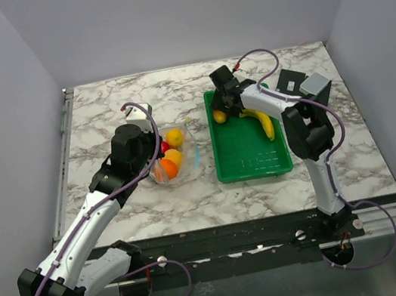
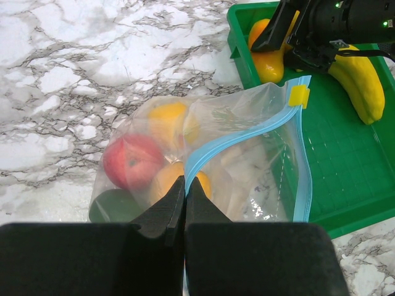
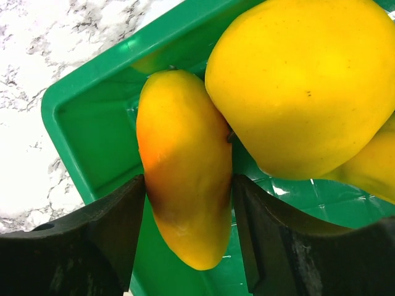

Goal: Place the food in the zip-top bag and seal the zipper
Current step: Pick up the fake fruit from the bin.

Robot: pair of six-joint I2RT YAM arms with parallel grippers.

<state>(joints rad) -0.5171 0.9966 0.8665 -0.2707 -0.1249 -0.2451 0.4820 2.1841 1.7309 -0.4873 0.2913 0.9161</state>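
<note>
Nearest, just left of the green tray (image 1: pixel 250 160), the left gripper (image 2: pixel 185 185) is clamped fully shut on the mouth edge of the zip-top bag (image 2: pixel 247 185), with the light blue zipper (image 2: pixel 247 132) running in between its fingers. The bag lies on the marble with its unsealed mouth turned toward the tray, stopping just short of the tray's left rim. Inside are a red fruit (image 2: pixel 133 161), a dark green one (image 2: pixel 114 206) and some orange-yellow pieces (image 2: pixel 168 120).

Farther off, in the tray's far left corner, the right gripper (image 3: pixel 188 185) straddles an elongated orange-yellow fruit (image 3: pixel 182 148). Its jaws are spread just wide enough to take it and press both flanks. The fruit rests on the tray floor, touching a larger yellow fruit (image 3: pixel 302 80) toward the tray's middle. A banana (image 1: pixel 264 122) lies in the tray's far half.

The step in hand looks like picking this fruit. The squeeze should settle across the narrow waist, since smooth rounded plastic may squirt out. A straight lift would clear the neighbour and the tray wall. The left gripper should hold the lip raised so the mouth gapes.
</note>
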